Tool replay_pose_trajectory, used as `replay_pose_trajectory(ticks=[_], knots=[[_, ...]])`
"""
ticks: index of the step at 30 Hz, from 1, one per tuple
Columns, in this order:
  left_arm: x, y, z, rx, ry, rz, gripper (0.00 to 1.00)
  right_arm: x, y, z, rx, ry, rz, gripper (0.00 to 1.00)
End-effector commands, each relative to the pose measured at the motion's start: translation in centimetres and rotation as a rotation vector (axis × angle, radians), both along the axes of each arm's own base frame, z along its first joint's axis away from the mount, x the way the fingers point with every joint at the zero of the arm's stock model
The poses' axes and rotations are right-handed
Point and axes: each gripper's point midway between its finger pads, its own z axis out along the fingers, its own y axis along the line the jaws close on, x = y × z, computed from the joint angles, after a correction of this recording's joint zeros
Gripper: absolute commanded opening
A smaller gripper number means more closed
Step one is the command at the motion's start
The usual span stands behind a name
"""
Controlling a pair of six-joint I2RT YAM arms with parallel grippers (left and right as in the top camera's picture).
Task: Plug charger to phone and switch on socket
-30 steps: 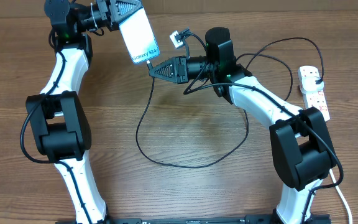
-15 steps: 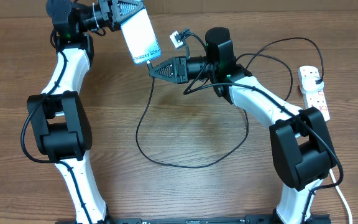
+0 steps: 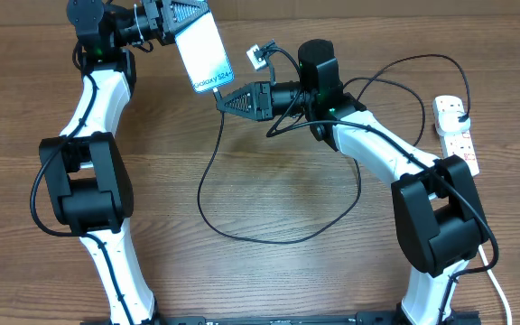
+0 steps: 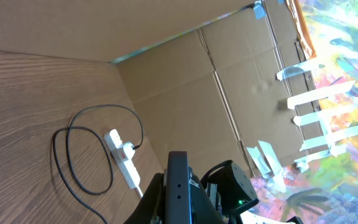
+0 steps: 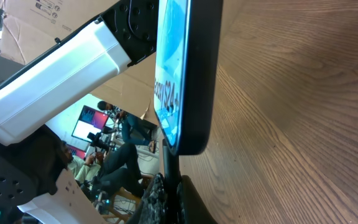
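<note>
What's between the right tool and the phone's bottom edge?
Only the charger's connector tip, pinched by the right tool, reaching the phone; seen in right wrist view.

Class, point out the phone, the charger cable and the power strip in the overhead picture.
phone (image 3: 201, 50): overhead view, middle of its blue screen.
charger cable (image 3: 199, 190): overhead view, left side of its loop.
power strip (image 3: 459, 143): overhead view, middle of its white body.

Matt wood-grain bench (image 3: 287, 289); glossy-screened phone (image 3: 201, 50); smooth white plastic socket (image 3: 456, 131); matt black charger (image 3: 199, 191) cable.
</note>
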Motion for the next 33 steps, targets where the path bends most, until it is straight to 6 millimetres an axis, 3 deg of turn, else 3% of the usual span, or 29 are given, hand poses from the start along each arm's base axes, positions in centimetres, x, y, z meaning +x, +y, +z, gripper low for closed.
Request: replay_pose_trajectory(ticks=[1,18,33], knots=[[-0.3,-0.4,0.5,0.0,0.002,-0.017,0.04,0.8,-0.2,2.3,0.02,-0.061,-0.041,0.04],[-0.5,-0.3,0.4,0.004,0.002,-0.024,0.04,2.2,-1.6,2.5,0.022,-0.046,-0.088,0.04],[-0.5,-0.8,0.5,0.01,-0.035,-0.026,0.04,2.2,-1.5,2.5,0.022,-0.042,-0.09,0.04]])
